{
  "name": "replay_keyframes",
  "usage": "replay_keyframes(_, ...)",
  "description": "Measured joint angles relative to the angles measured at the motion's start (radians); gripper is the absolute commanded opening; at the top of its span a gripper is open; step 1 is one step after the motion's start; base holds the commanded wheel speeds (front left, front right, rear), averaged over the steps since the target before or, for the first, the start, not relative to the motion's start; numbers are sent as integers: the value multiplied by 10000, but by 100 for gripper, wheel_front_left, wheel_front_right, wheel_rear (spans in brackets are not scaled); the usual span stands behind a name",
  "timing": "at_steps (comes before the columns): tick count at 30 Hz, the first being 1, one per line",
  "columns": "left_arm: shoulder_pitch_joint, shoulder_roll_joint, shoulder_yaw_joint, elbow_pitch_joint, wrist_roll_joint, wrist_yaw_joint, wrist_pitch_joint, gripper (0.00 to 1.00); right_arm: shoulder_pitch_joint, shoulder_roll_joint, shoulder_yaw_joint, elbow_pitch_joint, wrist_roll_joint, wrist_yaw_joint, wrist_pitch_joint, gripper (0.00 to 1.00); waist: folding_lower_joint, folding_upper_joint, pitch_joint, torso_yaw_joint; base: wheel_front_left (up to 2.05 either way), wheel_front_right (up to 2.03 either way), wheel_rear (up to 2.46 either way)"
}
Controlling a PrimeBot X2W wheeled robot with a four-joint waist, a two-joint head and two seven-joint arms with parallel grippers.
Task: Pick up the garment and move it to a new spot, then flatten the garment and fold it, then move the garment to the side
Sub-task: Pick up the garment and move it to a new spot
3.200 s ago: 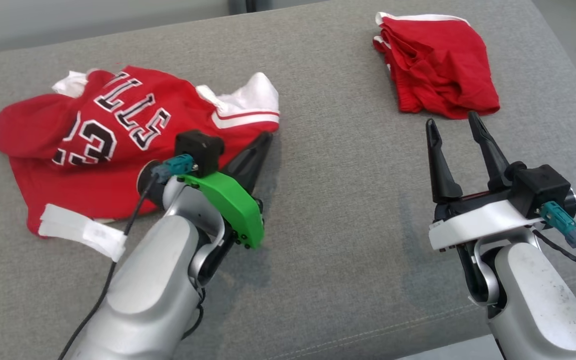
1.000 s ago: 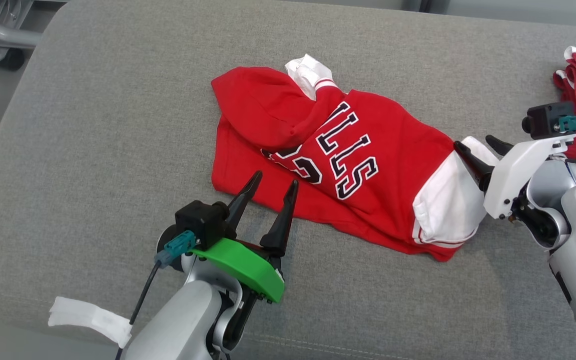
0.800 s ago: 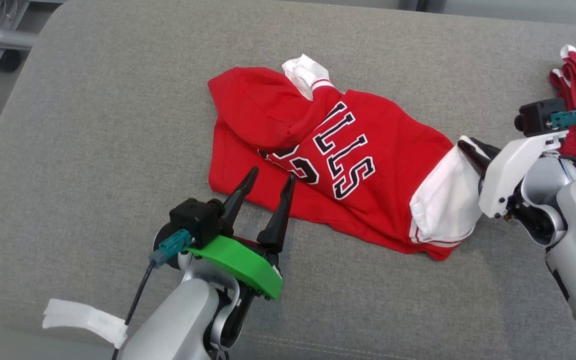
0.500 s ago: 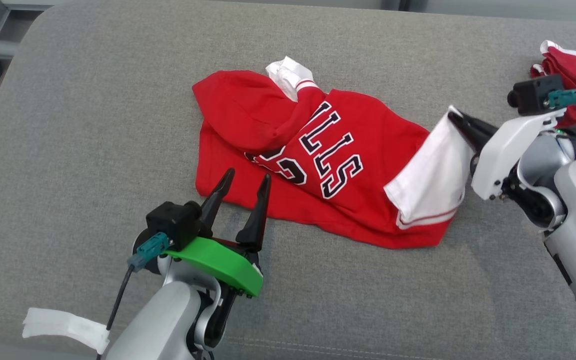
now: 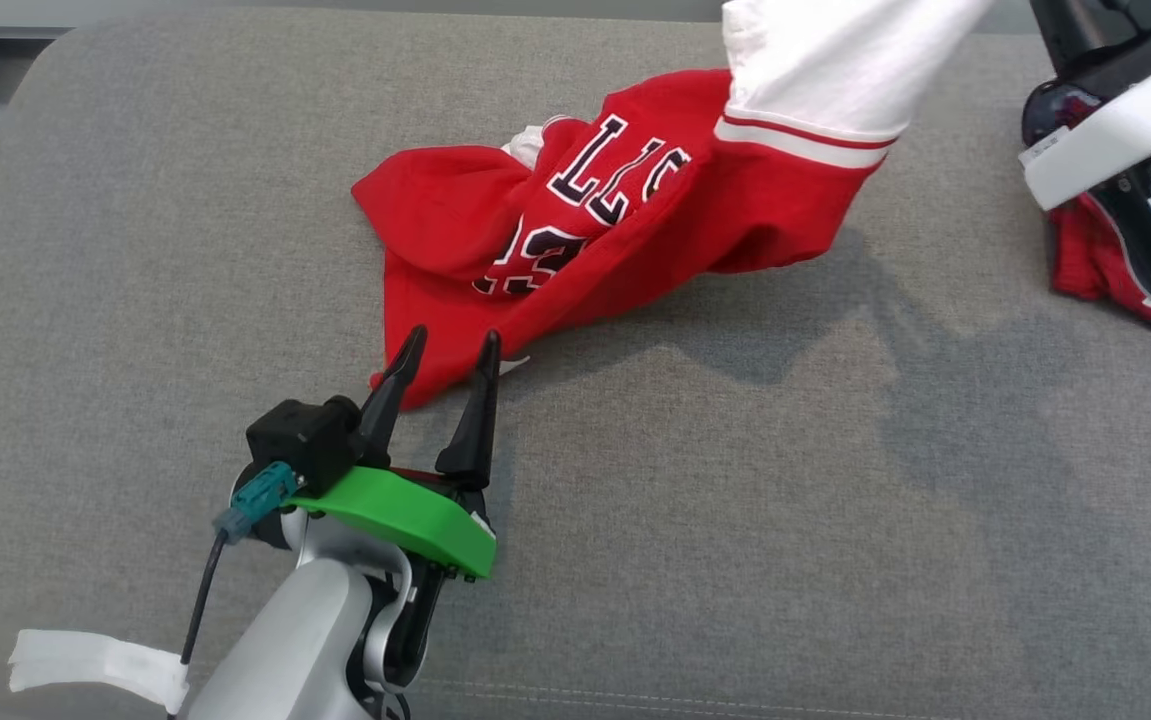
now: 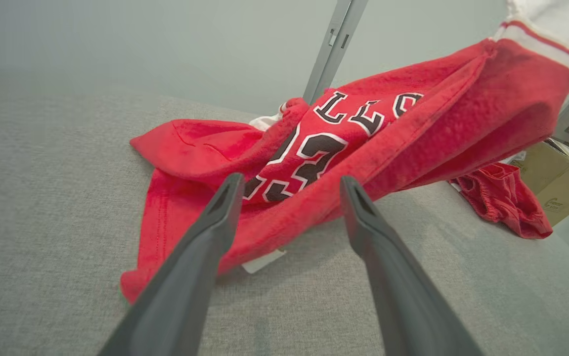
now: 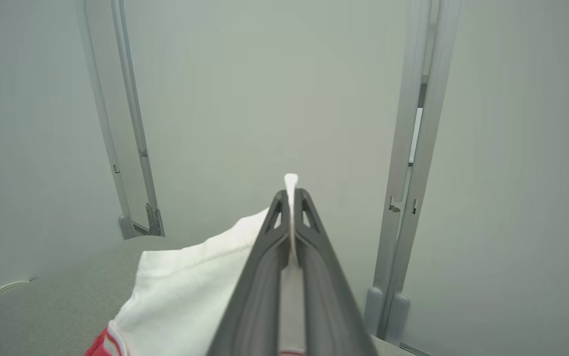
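Found the red garment [image 5: 575, 230] half raised: white sleeve [image 5: 815, 60] pulled up toward the top of the head view, printed body sloping down from it, lower hem and one bunched corner resting on the grey cushion [image 5: 735, 480]. Saw the right gripper [image 7: 290, 195] clenched on the edge of that sleeve, with a sliver of white cloth poking out past the tips in the right wrist view. Saw the left gripper [image 5: 454, 336] spread wide and holding nothing, tips just beside the lowest corner of the cloth, with a small white label [image 6: 263, 259] peeping from under the hem in the left wrist view.

Judged the step in hand to be the flattening of the garment. Judged it best done by leaving the hem on the cushion and drawing the sleeve out slowly to lay the cloth flat, given the weight hanging below a one-sleeve hold and the risk of thin cloth slipping from the pinch. Judged a second hold by the free gripper on the near corner useful for the laying-out flat. Judged it wise to steer away from the second red garment [image 5: 1085, 270] lying by the right arm, apart from the lifted one.

Noted one container, a cardboard box [image 6: 563, 185] beyond the cushion's edge in the left wrist view; could not make out any contents.
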Motion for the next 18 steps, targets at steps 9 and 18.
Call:
replay_keyframes(9,518,303,499,-138,-2,52,-2,100,2621,-462,-690,1340,238,-31,-658,0,0,0,30,-353,0,0,0)
replay_keyframes(18,583,591,499,199,0,52,79,100,4071,186,-936,2159,802,-203,-1553,0,0,0,207,-789,0,0,0)
